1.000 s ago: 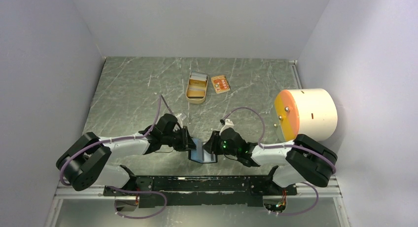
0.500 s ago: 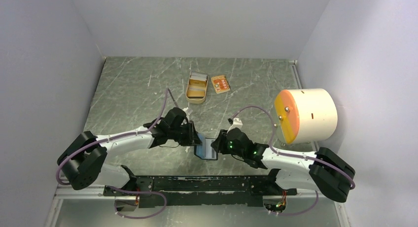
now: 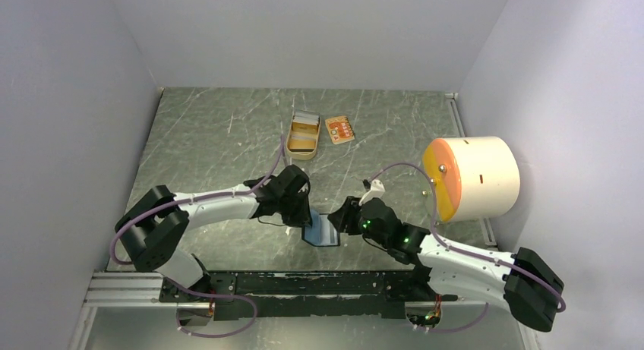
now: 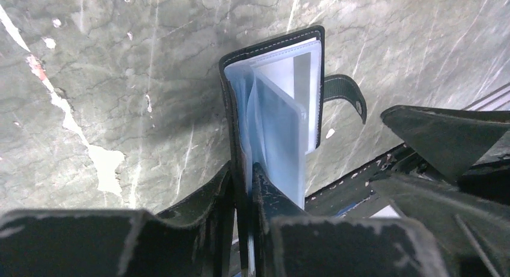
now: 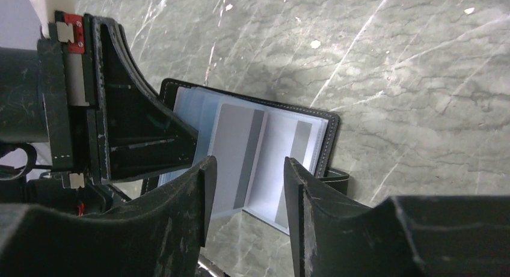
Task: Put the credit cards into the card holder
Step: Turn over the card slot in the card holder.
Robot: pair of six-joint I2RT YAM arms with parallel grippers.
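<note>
I'm looking at the card holder (image 3: 322,234) lying open at the near middle of the tabletop (image 3: 205,137), its clear sleeves (image 4: 282,109) fanning up and its snap tab (image 4: 347,92) sticking out on the right side. The left tool (image 4: 243,176) is clamping the holder's left cover and a few sleeves between its fingers, coming in from the left. The right tool (image 5: 246,181) is hovering just above the holder's right page with its jaws standing apart and gripping nothing. The tan-orange card (image 3: 339,129) is lying flat at the far middle of the tabletop, well apart from the holder and just right of an open tan-gold tin (image 3: 301,143). A pale rectangle (image 3: 305,121) is sitting at the tin's far end; I cannot tell whether it is the other card. A cream drum with an orange face (image 3: 472,178) is resting on its side at the right.
</note>
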